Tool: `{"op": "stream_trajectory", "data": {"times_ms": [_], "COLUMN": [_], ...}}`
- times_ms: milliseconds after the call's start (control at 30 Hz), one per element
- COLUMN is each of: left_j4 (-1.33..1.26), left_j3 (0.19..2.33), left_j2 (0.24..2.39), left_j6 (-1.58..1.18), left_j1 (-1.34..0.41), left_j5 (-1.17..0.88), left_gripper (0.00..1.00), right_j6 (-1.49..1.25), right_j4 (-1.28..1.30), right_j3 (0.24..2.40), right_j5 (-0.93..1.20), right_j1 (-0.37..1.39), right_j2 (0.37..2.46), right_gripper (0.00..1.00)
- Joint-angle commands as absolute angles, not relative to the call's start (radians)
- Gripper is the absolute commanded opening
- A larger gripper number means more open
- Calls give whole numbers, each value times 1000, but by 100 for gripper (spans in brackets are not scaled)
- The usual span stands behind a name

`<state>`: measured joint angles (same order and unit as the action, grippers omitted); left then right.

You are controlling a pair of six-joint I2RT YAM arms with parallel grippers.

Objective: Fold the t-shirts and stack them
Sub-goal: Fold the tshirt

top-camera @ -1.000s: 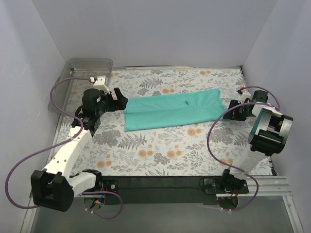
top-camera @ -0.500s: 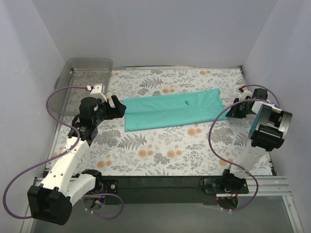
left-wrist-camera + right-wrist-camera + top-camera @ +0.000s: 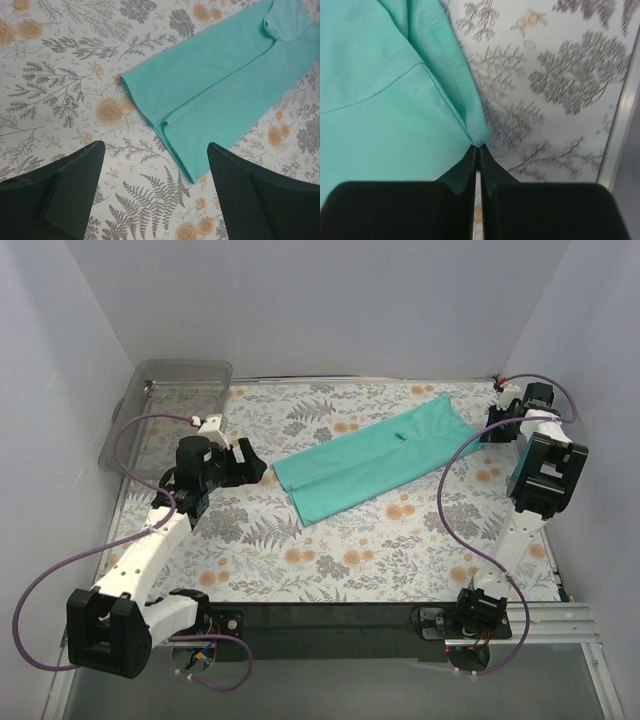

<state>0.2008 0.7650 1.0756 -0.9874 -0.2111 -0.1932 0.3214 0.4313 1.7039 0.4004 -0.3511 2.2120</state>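
Observation:
The teal-green t-shirt lies folded into a long strip, slanting across the floral table from near centre-left to back right. My right gripper is shut, pinching the strip's right corner by its hem; the right wrist view shows the t-shirt caught at the tips of that gripper. My left gripper hovers open a little left of the strip's near end, holding nothing. From the left wrist, the t-shirt lies ahead of the open gripper, apart from both fingers.
A clear plastic bin sits at the back left corner. A metal rail runs along the table's back edge, and the right wall stands close behind my right arm. Purple cables loop beside both arms.
My right gripper has shut on the shirt's right corner and drawn it toward the back right. The strip has swung diagonal, its left end sliding away from my left gripper, which stayed open.

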Motion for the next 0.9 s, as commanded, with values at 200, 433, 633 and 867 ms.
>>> {"op": "stream_trajectory", "data": {"times_ms": [200, 433, 633, 867], "left_j4": [137, 164, 219, 249], "left_j3": [845, 859, 790, 720], "left_j2": [1307, 1272, 1134, 986], "left_j6": [-957, -940, -943, -950], "left_j1": [-207, -207, -207, -206], "left_j5": [-275, -239, -224, -207], "left_gripper": [76, 76, 76, 78], "right_j6": [356, 570, 721, 993], "right_j4": [396, 413, 426, 648], "right_j3": [1786, 1478, 1289, 1244], "right_j5": [302, 350, 350, 737], "right_j1": [-298, -233, -74, 55], "right_j2": [2179, 1812, 1620, 1569], "right_gripper": [49, 76, 87, 91]}}
